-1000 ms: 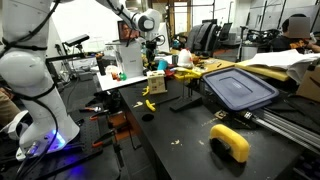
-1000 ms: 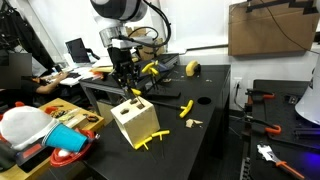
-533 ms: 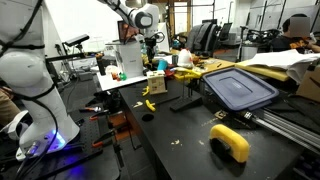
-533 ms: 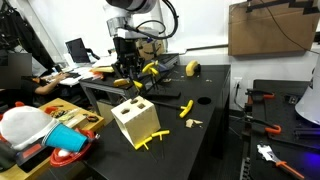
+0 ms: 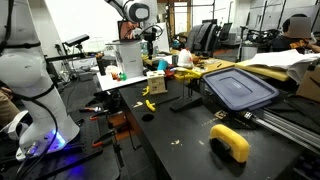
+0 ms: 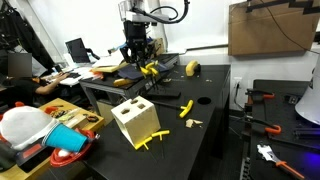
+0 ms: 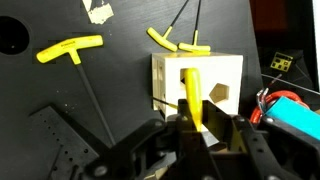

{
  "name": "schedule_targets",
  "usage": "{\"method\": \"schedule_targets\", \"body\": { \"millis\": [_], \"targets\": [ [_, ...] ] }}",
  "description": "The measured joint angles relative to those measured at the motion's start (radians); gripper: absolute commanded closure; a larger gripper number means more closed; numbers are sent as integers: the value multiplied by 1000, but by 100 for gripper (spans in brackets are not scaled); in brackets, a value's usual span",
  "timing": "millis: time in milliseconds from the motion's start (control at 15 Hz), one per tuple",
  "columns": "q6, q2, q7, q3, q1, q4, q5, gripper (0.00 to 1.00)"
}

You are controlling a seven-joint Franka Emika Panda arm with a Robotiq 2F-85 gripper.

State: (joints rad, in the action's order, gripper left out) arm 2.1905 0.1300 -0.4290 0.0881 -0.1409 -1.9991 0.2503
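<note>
End effector (image 7: 192, 122) is up high above the black counter (image 6: 210, 105), jaws clamped on a yellow T-handle key (image 7: 190, 90). In the wrist view its handle is a bright yellow bar standing upright between the fingers, and the thin black shaft runs out to the left. At twelve o'clock from the fingers sits the pale wooden block (image 7: 225, 72), with a dark hole in its face. A loose yellow key (image 7: 70, 50) lies on the counter at ten o'clock, and two more keys (image 7: 172, 42) rest just beyond the block.
</note>
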Motion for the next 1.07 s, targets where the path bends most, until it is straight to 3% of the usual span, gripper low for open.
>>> {"method": "schedule_targets", "body": {
  "millis": [667, 1067],
  "targets": [
    [152, -77, -134, -36, 65, -202, 171, 95],
    [213, -108, -214, -57, 90, -288, 180, 95]
  ]
}}
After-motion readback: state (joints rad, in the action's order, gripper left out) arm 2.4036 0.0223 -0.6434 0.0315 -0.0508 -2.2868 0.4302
